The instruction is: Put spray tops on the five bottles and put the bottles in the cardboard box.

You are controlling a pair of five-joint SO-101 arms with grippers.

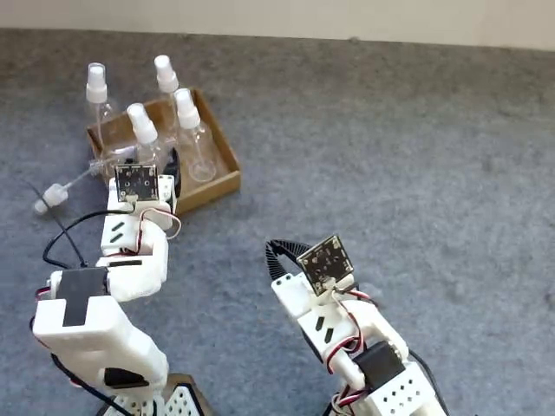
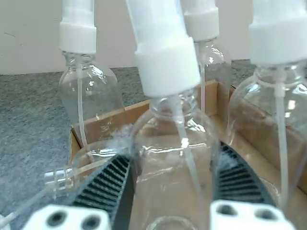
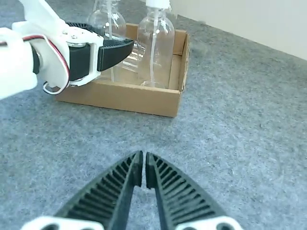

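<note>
Four clear bottles with white spray tops stand upright at the cardboard box (image 1: 227,170). My left gripper (image 2: 170,163) is shut on the nearest of them (image 1: 143,137), with a black jaw against each side of its glass body (image 2: 163,143). Two others stand behind it (image 1: 97,91) (image 1: 166,78) (image 1: 191,130), and one stands beside it on the right. A fifth bottle (image 2: 93,155) lies on its side by the box's left wall, and its spray top (image 1: 48,198) rests on the carpet just off its neck. My right gripper (image 3: 144,167) is shut and empty, low over the carpet in front of the box (image 3: 124,98).
Grey carpet (image 1: 390,156) covers the table, with open room right of the box. A black cable (image 1: 61,234) runs from the left arm across the carpet. A pale wall borders the far edge.
</note>
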